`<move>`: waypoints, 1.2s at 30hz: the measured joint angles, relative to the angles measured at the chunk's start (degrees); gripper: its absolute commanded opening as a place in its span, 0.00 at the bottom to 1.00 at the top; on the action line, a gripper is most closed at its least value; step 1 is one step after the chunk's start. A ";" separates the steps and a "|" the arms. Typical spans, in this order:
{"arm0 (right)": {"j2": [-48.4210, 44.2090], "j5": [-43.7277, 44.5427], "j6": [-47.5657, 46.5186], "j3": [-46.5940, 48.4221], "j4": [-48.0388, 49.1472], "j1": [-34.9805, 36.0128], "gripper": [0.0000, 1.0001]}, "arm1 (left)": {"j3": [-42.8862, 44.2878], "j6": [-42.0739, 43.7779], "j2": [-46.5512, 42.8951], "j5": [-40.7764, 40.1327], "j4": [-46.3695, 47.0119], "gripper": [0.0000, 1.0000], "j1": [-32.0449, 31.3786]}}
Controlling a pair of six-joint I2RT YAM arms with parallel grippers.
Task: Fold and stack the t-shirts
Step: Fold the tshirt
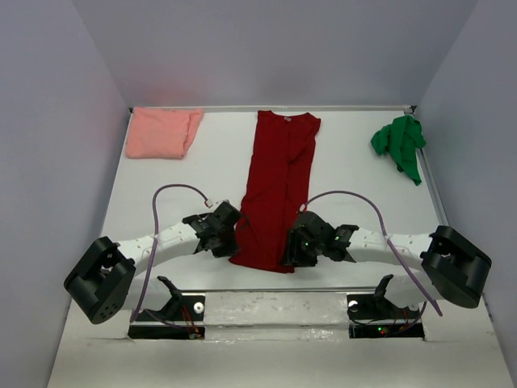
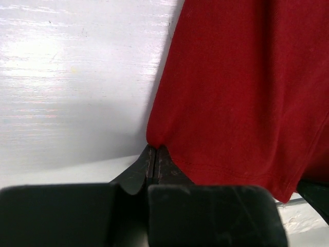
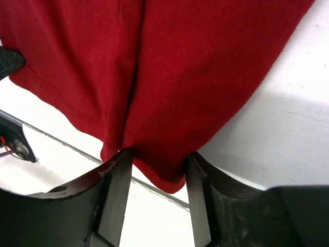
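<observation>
The dark red t-shirt (image 1: 275,190) lies as a long narrow strip down the middle of the table, collar at the far end. My left gripper (image 1: 230,234) is shut on its near left hem corner; in the left wrist view the jaws (image 2: 156,149) pinch the cloth (image 2: 231,92) at their tips. My right gripper (image 1: 292,242) is open at the near right corner; in the right wrist view the hem (image 3: 164,103) hangs between the spread fingers (image 3: 157,157). The salmon pink t-shirt (image 1: 161,132) lies folded at the far left. The green t-shirt (image 1: 400,144) lies crumpled at the far right.
The white table (image 1: 178,174) is walled at the back and sides. Its near edge (image 1: 275,291) runs just below the shirt's hem, with the two arm bases below it. Purple cables loop over both arms.
</observation>
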 measured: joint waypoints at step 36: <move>-6.56 18.84 22.69 5.88 -30.18 20.17 0.00 | -0.55 -14.10 -11.10 -3.23 -8.15 0.00 -19.26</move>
